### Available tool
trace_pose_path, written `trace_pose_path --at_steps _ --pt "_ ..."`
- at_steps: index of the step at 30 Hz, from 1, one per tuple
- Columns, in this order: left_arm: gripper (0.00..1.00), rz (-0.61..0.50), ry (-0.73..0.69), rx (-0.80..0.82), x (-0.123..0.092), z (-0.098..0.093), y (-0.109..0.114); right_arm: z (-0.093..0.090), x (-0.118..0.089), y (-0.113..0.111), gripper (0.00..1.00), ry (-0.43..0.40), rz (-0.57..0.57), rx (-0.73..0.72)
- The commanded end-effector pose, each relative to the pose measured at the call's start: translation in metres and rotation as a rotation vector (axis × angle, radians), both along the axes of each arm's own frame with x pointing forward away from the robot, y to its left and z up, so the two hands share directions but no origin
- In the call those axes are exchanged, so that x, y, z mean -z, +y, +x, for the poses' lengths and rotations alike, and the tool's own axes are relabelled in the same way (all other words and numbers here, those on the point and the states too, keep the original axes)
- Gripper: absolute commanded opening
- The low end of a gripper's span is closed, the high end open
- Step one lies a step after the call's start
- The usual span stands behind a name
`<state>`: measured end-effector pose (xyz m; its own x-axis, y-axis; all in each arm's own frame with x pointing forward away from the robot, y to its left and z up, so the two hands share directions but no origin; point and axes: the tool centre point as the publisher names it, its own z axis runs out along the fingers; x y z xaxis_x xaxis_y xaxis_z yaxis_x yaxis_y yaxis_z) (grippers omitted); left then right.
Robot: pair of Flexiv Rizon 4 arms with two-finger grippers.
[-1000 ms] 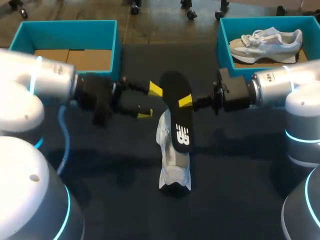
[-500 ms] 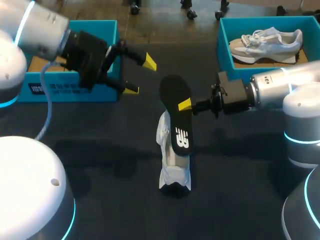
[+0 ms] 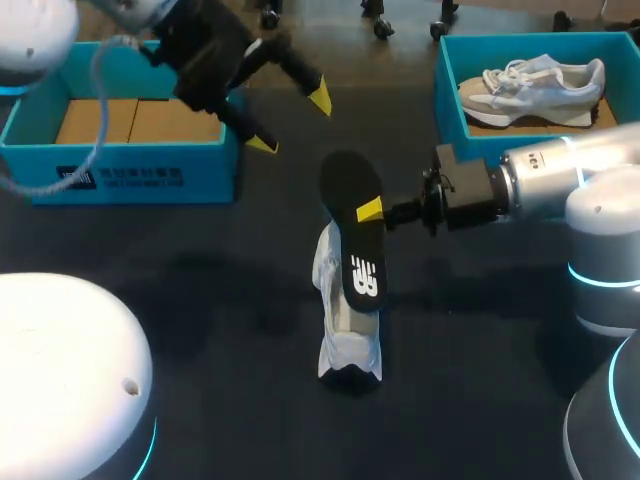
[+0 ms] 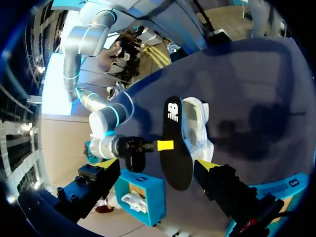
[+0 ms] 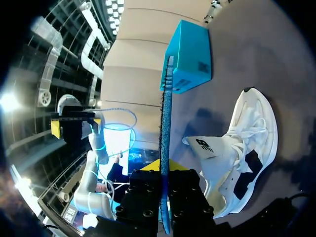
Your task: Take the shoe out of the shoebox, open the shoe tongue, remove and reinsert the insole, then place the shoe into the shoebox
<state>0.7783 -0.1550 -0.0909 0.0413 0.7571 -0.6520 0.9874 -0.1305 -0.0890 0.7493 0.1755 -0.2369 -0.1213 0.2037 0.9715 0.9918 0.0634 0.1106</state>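
Matt black foam insole (image 3: 350, 240), white mesh-cloth shoe (image 3: 345, 340), smooth teal cardboard shoebox (image 3: 130, 180), dark matt cloth table (image 3: 220, 330), glossy white plastic arm shell (image 3: 60, 370).

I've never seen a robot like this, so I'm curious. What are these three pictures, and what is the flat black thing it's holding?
This is a robot with two arms at a table. Each arm ends in a gripper, a sort of hand with two yellow-tipped fingers. The square picture looks down from a camera above the robot. The two round ones come from small cameras on its wrists.

The right gripper is pinching a black insole, the soft pad that goes inside a shoe. It holds it over the white shoe, which sits on the dark table. The left gripper is open and empty, up near a blue shoebox. Another blue shoebox holds a second shoe.
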Motion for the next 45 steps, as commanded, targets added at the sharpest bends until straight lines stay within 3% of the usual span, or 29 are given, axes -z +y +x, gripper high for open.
trace_pose_path --at_steps 1,9,26,38,45 --pt "1.0 0.515 0.0 0.095 -0.004 0.009 -0.008 0.0 0.001 0.001 0.0 -0.001 0.001 0.0" --pt "1.0 0.592 0.005 0.116 -0.01 0.013 -0.019 0.0 0.001 0.001 0.0 -0.001 0.001 0.0" --pt "1.0 0.633 -0.073 0.095 -0.017 0.02 -0.039 0.0 0.001 0.001 0.0 -0.001 0.001 0.0" --pt "1.0 0.416 -0.072 -0.035 -0.023 0.037 -0.034 0.0 0.001 0.001 0.0 -0.001 0.001 0.0" --pt "1.0 0.259 -0.061 -0.112 -0.015 0.042 -0.024 0.0 0.001 0.001 0.0 -0.001 0.001 0.0"
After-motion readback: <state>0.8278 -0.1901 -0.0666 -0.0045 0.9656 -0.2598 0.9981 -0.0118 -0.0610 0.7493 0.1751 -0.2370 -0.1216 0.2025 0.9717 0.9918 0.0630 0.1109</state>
